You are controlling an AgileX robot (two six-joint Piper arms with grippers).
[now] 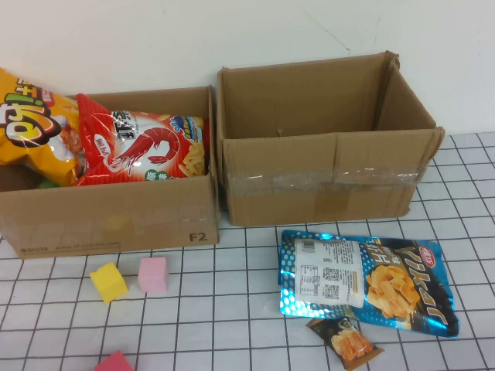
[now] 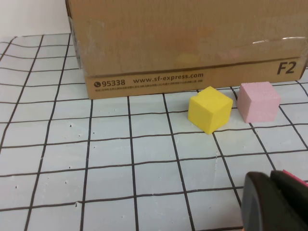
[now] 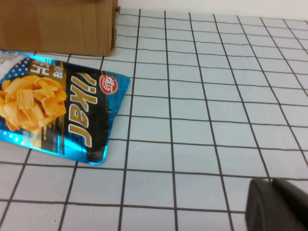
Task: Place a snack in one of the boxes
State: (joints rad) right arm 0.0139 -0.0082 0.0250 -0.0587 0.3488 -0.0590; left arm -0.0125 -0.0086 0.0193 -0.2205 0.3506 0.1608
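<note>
Two boxes [image 1: 108,212], four snacks [image 1: 367,282], three cubes [image 1: 153,274]

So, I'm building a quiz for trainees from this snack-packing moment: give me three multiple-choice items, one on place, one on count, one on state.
1. Where is the blue snack bag?
A in the left box
B on the table before the right box
C inside the right box

2. How many snack bags show in the left box?
A none
B two
C five

3. The right gripper is:
A shut, empty
B holding the blue bag
C holding a cube

Key: B, it lies on the grid; B, orange bag and red bag; A, nothing is held.
</note>
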